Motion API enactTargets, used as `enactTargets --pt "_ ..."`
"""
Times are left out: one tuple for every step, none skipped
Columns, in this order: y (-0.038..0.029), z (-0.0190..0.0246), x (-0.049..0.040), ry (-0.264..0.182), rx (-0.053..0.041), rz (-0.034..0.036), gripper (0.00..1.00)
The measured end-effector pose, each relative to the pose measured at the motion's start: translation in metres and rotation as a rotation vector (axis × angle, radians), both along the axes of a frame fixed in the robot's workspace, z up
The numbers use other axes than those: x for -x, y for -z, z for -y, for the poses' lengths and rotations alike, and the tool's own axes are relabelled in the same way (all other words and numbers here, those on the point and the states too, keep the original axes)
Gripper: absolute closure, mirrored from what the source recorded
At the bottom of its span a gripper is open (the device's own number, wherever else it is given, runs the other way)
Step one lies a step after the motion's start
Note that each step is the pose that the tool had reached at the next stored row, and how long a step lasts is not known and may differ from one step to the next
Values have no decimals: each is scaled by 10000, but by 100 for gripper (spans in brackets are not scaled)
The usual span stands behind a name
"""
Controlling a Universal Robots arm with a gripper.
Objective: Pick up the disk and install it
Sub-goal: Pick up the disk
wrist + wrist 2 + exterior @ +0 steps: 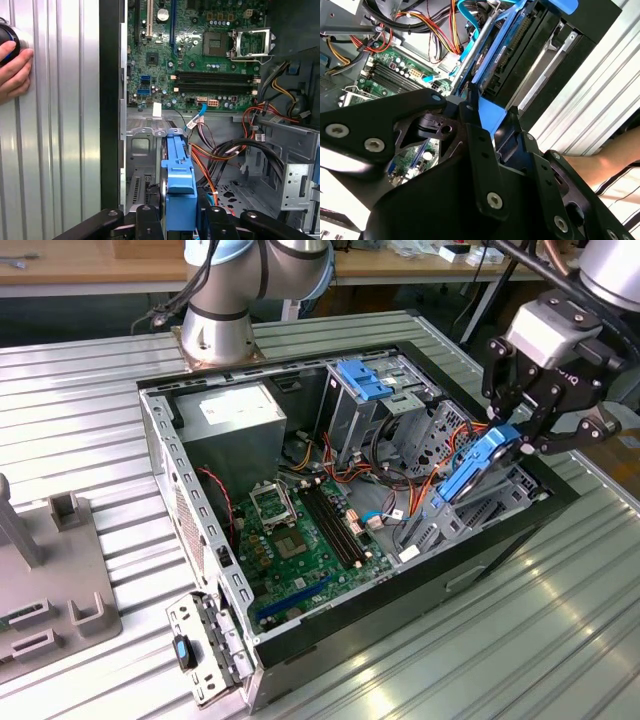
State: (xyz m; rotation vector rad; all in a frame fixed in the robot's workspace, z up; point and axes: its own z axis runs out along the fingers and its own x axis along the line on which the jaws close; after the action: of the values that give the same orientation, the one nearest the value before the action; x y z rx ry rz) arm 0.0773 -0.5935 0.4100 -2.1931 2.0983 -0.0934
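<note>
The disk (476,470), dark grey with bright blue rails and a blue end tab, hangs tilted over the drive bay (470,515) at the exterior view's right end of the open computer case (420,585). Its lower end dips into the bay among orange and black cables. My gripper (512,437) is shut on the disk's upper blue end. In the first wrist view the disk (178,172) runs edge-on from between my fingers (145,222) toward the bay floor. In the second wrist view the disk (502,52) extends away from the gripper (480,107).
Inside the case lie the green motherboard (300,530), a power supply (237,418) and an upright metal cage with a blue latch (362,380). A person's hand (12,65) rests on the ribbed metal table beside the case. A grey fixture (50,580) stands at the exterior view's left.
</note>
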Motion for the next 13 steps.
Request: enactTargets --pt "13 8 3 -1 2 0 63" --pt "35 21 12 0 5 0 63" --pt "54 33 19 -2 7 1 63" --pt "78 47 27 -2 8 1 63" --pt "96 54 33 -1 -1 0 63" --pt "96 55 35 -1 3 -1 63" --pt "96 55 34 -1 3 0 63" --pt "97 55 35 -1 1 0 63" --pt "113 59 36 -1 -21 2 62" --pt "103 57 35 0 -5 1 58" --pt "94 55 35 0 9 0 50" --pt "98 55 35 0 4 0 50" --pt "96 55 35 -1 8 0 50"
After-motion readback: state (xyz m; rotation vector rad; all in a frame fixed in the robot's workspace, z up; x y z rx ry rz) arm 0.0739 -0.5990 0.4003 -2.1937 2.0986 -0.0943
